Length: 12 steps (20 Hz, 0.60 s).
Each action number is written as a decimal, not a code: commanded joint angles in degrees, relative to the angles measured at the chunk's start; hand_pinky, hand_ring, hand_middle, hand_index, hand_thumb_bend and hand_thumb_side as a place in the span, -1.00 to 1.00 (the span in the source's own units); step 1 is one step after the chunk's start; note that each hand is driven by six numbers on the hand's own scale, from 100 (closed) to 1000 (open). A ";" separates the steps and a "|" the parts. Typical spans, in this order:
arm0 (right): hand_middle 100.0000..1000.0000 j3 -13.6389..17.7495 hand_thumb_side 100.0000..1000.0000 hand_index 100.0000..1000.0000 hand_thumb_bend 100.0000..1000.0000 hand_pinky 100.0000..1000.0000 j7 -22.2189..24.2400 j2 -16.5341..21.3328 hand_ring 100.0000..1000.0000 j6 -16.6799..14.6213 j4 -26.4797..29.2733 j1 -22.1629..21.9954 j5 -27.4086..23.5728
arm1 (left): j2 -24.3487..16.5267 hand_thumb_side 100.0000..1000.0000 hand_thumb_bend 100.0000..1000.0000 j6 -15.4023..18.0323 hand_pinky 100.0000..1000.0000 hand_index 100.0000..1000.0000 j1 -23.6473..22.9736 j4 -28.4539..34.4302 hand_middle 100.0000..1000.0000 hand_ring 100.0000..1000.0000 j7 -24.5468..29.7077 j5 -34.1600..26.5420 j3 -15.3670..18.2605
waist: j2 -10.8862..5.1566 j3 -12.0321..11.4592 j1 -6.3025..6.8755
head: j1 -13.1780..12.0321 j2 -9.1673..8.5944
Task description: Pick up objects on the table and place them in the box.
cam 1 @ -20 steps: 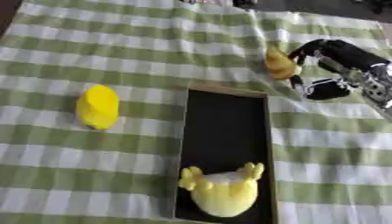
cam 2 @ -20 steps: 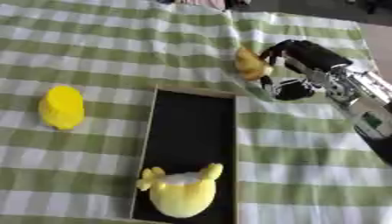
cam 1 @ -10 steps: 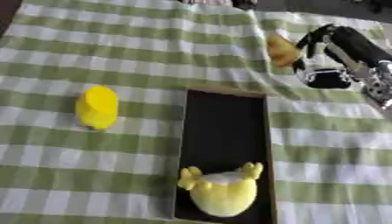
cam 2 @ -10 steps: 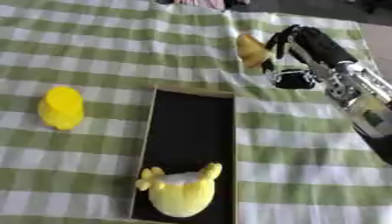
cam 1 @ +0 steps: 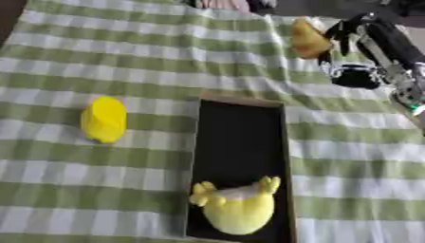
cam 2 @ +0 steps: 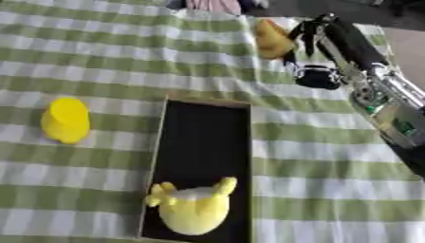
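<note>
The right hand [cam 2: 319, 45] is seen at the far right of the table, fingers curled in narrow around a small orange-brown object [cam 2: 272, 39], which is pinched at the fingertips, over the green checked cloth [cam 1: 124, 57]. It's lifted clear of the cloth. The black box [cam 1: 241, 152] is laid out in the middle, with a yellow plush toy [cam 1: 236, 209] sat in its near end. A yellow cup-like thing [cam 1: 104, 118] is left lying on the cloth, well left of the box.
</note>
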State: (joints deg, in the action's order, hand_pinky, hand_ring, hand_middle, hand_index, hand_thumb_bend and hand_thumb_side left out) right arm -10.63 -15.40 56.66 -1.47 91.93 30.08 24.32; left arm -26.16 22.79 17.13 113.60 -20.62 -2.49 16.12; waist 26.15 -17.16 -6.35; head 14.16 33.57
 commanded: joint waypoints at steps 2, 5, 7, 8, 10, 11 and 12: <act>-0.47 0.71 -0.88 -0.31 -1.00 0.42 0.18 4.34 0.20 -1.14 6.10 -1.20 -0.74 | -1.05 0.06 -1.00 -0.34 0.40 0.60 -0.13 0.99 0.43 0.43 -0.11 0.03 0.64 | -2.31 0.43 0.68 | -0.36 1.05; -0.37 0.12 -0.85 -0.34 -1.00 0.40 1.27 6.13 0.18 -1.09 12.86 -3.67 -0.03 | -1.34 0.02 -1.00 -0.39 0.40 0.60 -0.27 0.99 0.43 0.44 -0.27 0.10 0.53 | -3.32 0.77 1.12 | -0.56 1.91; -0.36 -0.56 -0.82 -0.34 -1.00 0.39 2.29 7.22 0.17 -0.79 17.78 -5.12 1.07 | -1.67 -0.01 -1.00 -0.38 0.40 0.60 -0.24 0.99 0.43 0.44 -0.48 0.19 0.48 | -3.95 0.86 1.39 | -0.68 2.53; -0.36 -0.92 -0.78 -0.33 -1.00 0.39 2.83 7.69 0.16 -0.61 20.08 -5.73 1.81 | -1.84 -0.04 -1.00 -0.36 0.41 0.60 -0.15 0.99 0.43 0.44 -0.65 0.24 0.46 | -4.19 0.89 1.50 | -0.67 2.75; -0.35 -2.53 -0.73 -0.32 -1.00 0.38 3.85 8.37 0.15 -2.41 22.04 -6.12 3.54 | -2.19 -0.07 -1.00 -0.32 0.41 0.60 0.15 0.99 0.43 0.44 -1.06 0.31 0.35 | -4.75 0.74 1.75 | -0.38 3.22; -0.35 -3.51 -0.69 -0.32 -1.00 0.37 4.07 8.50 0.14 -4.07 22.36 -5.98 4.64 | -2.35 -0.09 -1.00 -0.27 0.41 0.60 0.21 0.99 0.43 0.44 -1.33 0.36 0.33 | -5.04 0.65 1.87 | -0.23 3.40; -0.35 -4.48 -0.69 -0.32 -1.00 0.37 4.11 8.50 0.14 -5.74 22.51 -5.77 5.83 | -2.51 -0.09 -1.00 -0.21 0.41 0.60 0.19 0.99 0.43 0.44 -1.62 0.42 0.34 | -5.27 0.62 1.98 | -0.17 3.52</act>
State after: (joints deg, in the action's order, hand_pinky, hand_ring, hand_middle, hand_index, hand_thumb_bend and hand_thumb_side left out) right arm -14.84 -11.56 62.83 -5.79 112.83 23.72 28.77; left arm -26.55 22.48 16.74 113.60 -21.76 -2.41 16.11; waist 22.05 -16.56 -4.71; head 13.80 36.77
